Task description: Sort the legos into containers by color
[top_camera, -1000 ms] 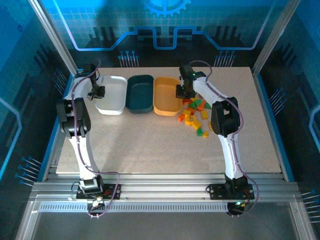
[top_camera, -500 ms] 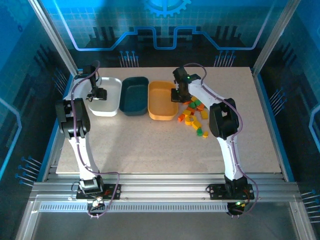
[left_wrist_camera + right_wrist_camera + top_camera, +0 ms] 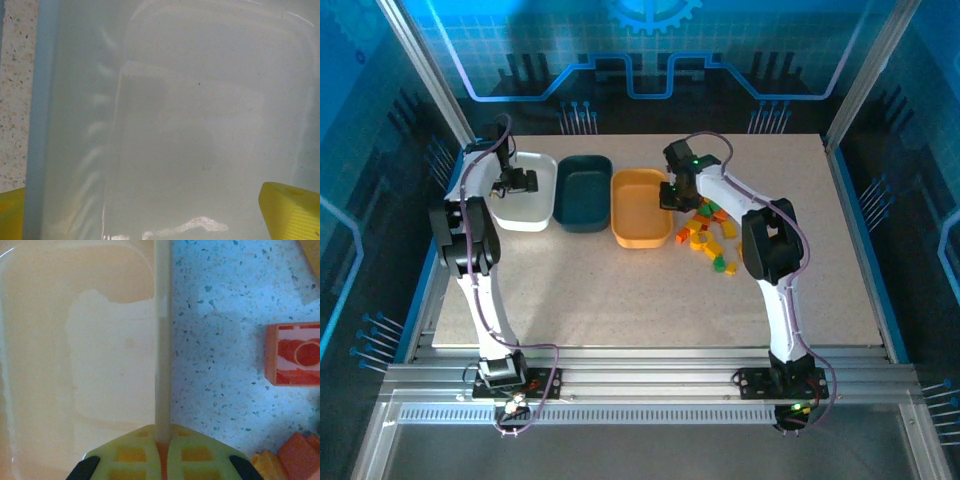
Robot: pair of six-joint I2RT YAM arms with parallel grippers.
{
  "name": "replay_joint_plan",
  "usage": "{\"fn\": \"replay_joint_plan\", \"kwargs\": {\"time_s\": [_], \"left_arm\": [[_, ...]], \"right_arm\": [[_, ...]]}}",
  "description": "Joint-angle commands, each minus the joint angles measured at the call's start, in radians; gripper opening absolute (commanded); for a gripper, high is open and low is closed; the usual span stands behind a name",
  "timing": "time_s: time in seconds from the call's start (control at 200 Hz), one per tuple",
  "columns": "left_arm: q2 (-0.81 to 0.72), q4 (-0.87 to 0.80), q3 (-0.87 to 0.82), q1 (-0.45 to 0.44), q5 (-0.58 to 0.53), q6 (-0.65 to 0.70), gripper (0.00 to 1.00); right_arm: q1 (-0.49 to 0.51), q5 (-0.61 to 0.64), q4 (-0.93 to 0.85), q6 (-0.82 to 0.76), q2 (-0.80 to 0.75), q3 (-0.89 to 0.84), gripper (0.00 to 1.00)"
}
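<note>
- The left gripper (image 3: 515,182) hangs over the white tub (image 3: 530,210), at the far left of the table (image 3: 620,290)
- In its wrist view the two yellow fingertips (image 3: 291,210) sit in the bottom corners, spread wide and holding nothing, with the tub's pale floor below them
- The teal tub (image 3: 582,195) lies at 3 o'clock of that gripper, just beside the white one; the three tubs stand in a row
- The right gripper (image 3: 672,195) is at the right-hand rim of the orange tub (image 3: 638,215)
- From its wrist camera the fingers are pinched shut on that tub's thin wall, one finger inside and one outside
- The bricks (image 3: 705,232) lie heaped on the table at about 4 o'clock of the right gripper, near it and outside the tubs
- In the right wrist view a red-orange brick (image 3: 292,354) lies at 2 o'clock of the fingers, apart from the tub wall, and more orange pieces crowd the corner at 3 o'clock
</note>
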Motion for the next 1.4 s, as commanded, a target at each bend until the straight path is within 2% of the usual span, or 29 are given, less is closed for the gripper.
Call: {"fn": "replay_joint_plan", "kwargs": {"time_s": [0.0,0.255,0.435,0.665,0.785,0.965,1.111,1.216,1.261,1.326,1.396], "left_arm": [[-0.002,-0.03,-0.009,0.011,0.022,-0.038,0.99],[-0.059,0.058,-0.079,0.02,-0.015,-0.012,0.99],[-0.163,0.134,-0.122,0.027,0.022,-0.013,0.99],[-0.343,0.177,-0.147,0.028,0.028,-0.12,0.99],[-0.463,0.194,-0.203,0.025,0.146,-0.246,0.99],[-0.674,0.355,-0.455,-0.018,0.318,-0.457,0.99],[-0.812,0.463,-0.622,-0.095,0.428,-0.536,0.99],[-0.902,0.515,-0.712,-0.144,0.456,-0.575,0.99],[-0.922,0.503,-0.721,-0.163,0.455,-0.579,0.99],[-0.938,0.476,-0.714,-0.184,0.477,-0.573,0.99],[-0.961,0.474,-0.722,-0.202,0.487,-0.583,0.99]], "right_arm": [[0.008,0.015,0.02,0.025,-0.044,-0.012,0.02],[-0.02,0.001,-0.006,0.003,-0.019,0.031,0.02],[-0.028,-0.002,-0.005,-0.008,-0.022,0.034,0.02],[-0.054,0.02,-0.011,-0.012,0.009,0.085,0.02],[-0.055,0.005,0.0,0.003,0.036,0.115,0.02],[-0.041,-0.011,0.002,0.013,0.08,0.175,0.04],[-0.028,-0.012,-0.026,-0.006,0.128,0.221,0.06],[-0.025,-0.026,-0.018,0.0,0.135,0.213,0.07],[-0.025,-0.031,-0.019,0.0,0.135,0.208,0.14],[-0.029,-0.042,-0.021,0.0,0.125,0.198,0.38],[-0.037,-0.067,-0.006,-0.002,0.101,0.174,0.51]]}}
